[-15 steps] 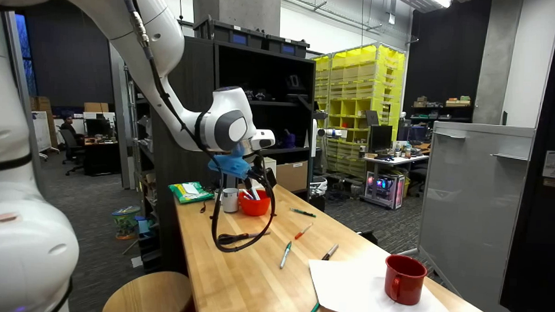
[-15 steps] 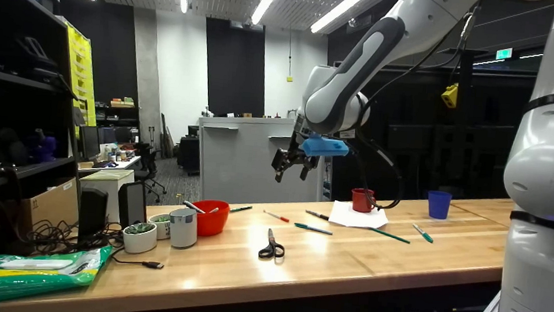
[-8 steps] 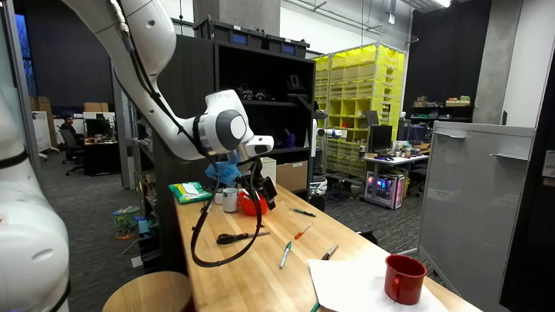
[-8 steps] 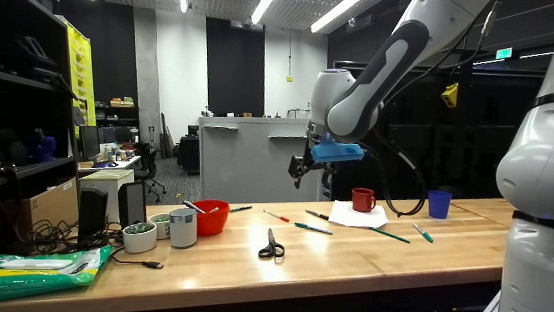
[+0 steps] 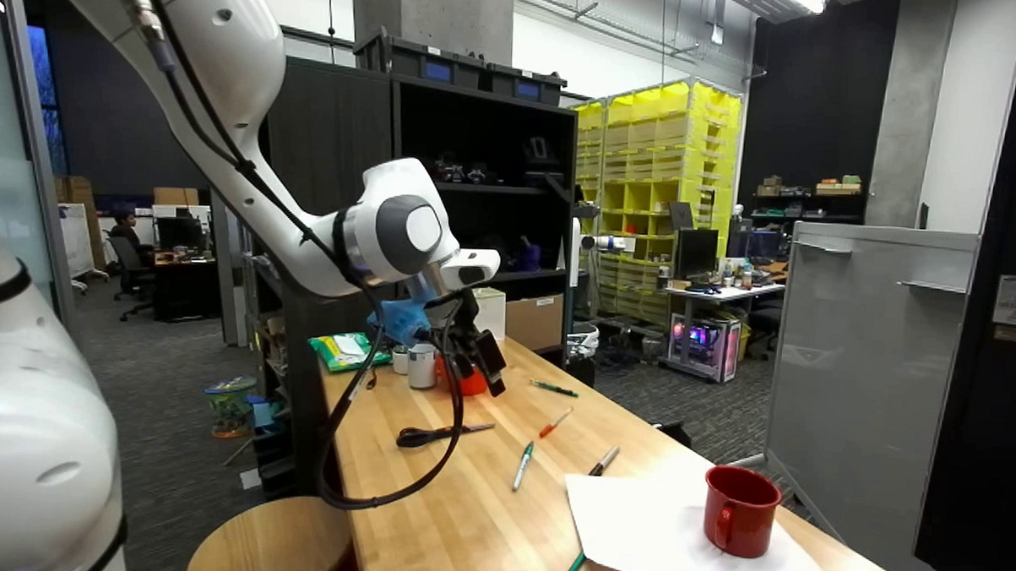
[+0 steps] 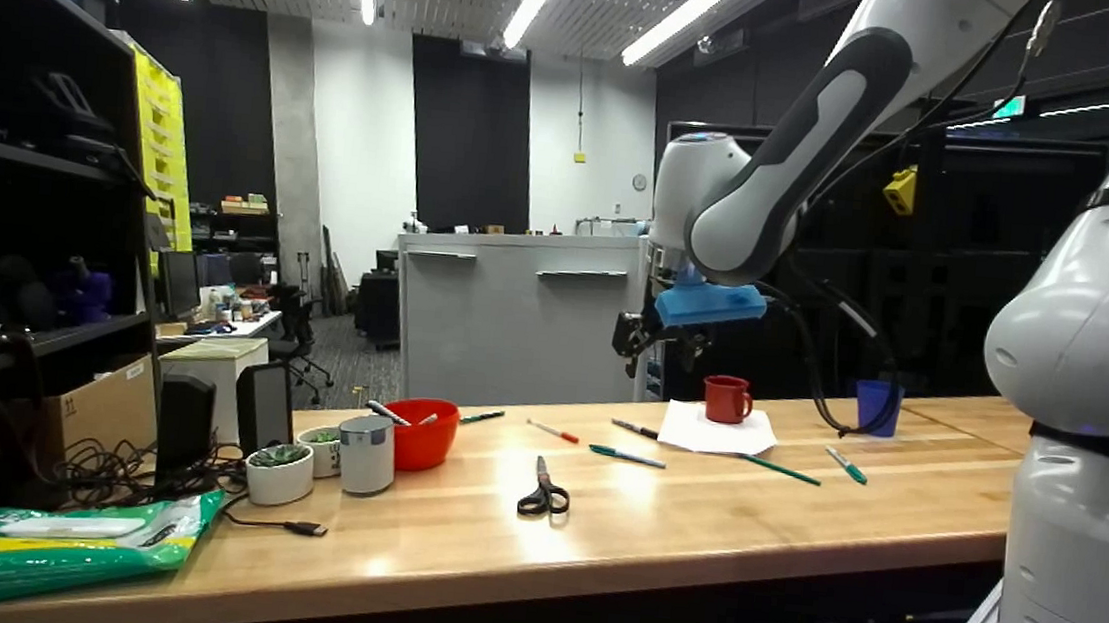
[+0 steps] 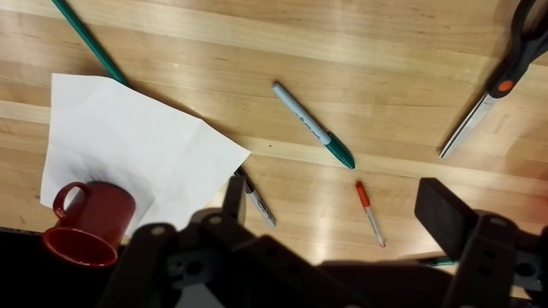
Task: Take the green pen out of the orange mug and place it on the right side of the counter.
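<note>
Orange mug (image 6: 424, 446) on wooden counter (image 6: 708, 506), bare space between scissors (image 6: 544, 484) and nearest edge (image 6: 591, 579), jaws wide apart overhead

The counter (image 6: 677, 513) is glossy wood, the orange mug (image 6: 427, 443) perhaps plastic.

Light-wood tabletop (image 6: 697, 515), orange-red bowl (image 6: 428, 440) beside white cup (image 6: 367, 458), two potted succulents (image 6: 279, 481), green packet (image 6: 82, 549), black-handled scissors (image 7: 505, 86), blue cup (image 6: 873, 405), paper sheet (image 7: 141, 128), green pencil (image 7: 91, 42) at its edge, green-capped marker (image 7: 310, 122), red-capped pen (image 7: 367, 208)
</note>
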Robot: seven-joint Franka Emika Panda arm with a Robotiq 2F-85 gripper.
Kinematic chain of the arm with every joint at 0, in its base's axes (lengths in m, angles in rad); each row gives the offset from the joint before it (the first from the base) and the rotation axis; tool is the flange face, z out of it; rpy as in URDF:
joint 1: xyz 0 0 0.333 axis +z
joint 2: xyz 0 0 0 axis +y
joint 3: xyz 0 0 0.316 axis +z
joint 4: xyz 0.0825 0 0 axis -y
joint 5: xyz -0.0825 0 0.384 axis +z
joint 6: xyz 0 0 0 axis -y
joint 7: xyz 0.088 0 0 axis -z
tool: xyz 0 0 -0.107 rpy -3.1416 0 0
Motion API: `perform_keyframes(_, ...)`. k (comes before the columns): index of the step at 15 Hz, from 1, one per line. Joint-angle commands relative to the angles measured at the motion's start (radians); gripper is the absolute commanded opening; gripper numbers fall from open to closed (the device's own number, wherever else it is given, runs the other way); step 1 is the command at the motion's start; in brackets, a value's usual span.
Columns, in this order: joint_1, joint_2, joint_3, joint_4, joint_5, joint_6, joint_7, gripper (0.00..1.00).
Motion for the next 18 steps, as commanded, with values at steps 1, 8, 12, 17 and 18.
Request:
perform_keyframes(1,-0.025,0.017,0.009,0.004,0.02,0.007,-0.038,1.0)
perform_keyframes(8,-0.072,0.085,-0.131,0.011,0.047,-0.019,-0.393,1.0)
perform_keyframes(12,-0.091,0.146,-0.2,0.036,0.056,0.001,-0.54,1.0)
perform_keyframes(17,-0.098,0.188,-0.277,0.051,0.115,-0.016,-0.671,1.0)
perform_keyframes(18,-0.1,0.191,-0.288,0.049,0.122,-0.021,-0.689,1.0)
